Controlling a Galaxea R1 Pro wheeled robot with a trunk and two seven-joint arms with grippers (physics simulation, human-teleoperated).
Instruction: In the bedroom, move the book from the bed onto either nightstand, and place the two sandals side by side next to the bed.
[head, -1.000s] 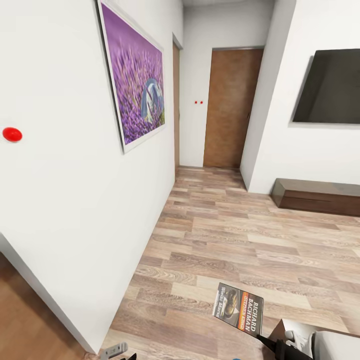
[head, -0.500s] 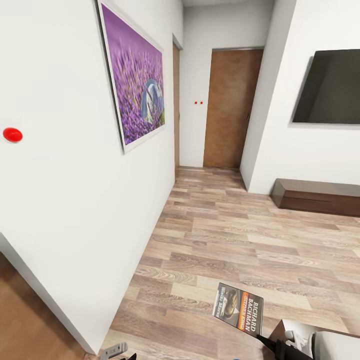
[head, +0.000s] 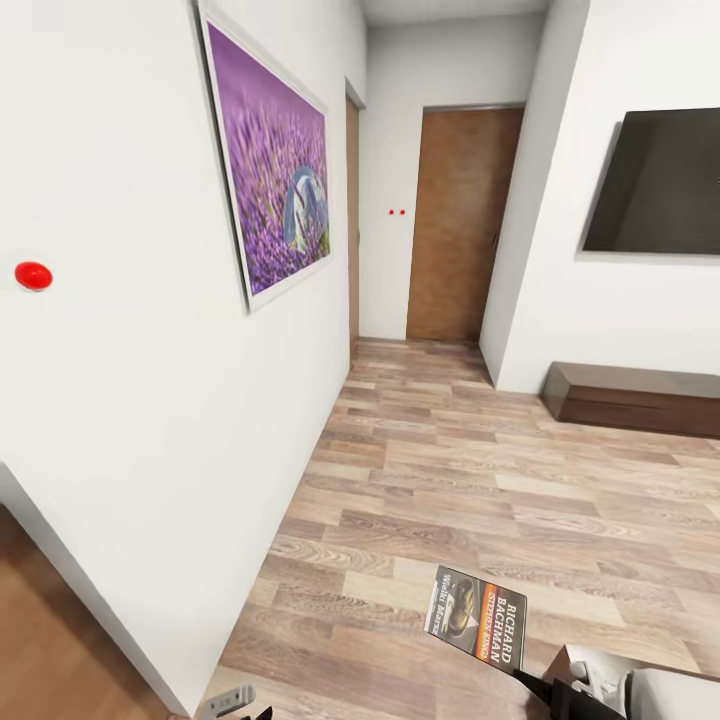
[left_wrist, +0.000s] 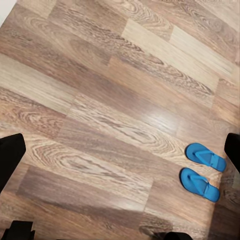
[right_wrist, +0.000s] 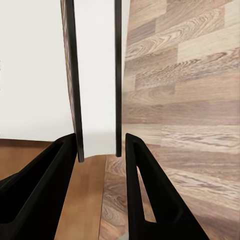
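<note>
The book (head: 478, 617), dark-covered with an orange band and white lettering, hangs low over the plank floor, pinched at its corner by my right gripper (head: 545, 690). In the right wrist view the book (right_wrist: 95, 100) stands edge-on between the two black fingers (right_wrist: 55, 180), with the right gripper (right_wrist: 100, 145) shut on it. Two bright blue sandals (left_wrist: 202, 170) lie side by side on the floor in the left wrist view, beside one finger of my left gripper (left_wrist: 120, 160), which is spread open and holds nothing. A grey tip of that gripper (head: 232, 700) shows at the head view's lower edge. The nightstand is out of view.
A white wall (head: 150, 420) with a purple painting (head: 275, 180) runs close along my left. A brown door (head: 462, 220) closes the passage ahead. At right are a wall-mounted TV (head: 655, 185), a long low dark cabinet (head: 630, 395) and open wood floor (head: 500, 480).
The whole head view has shifted slightly, with walls, door and TV sitting a little lower in the picture. The book stays in the right gripper's hold.
</note>
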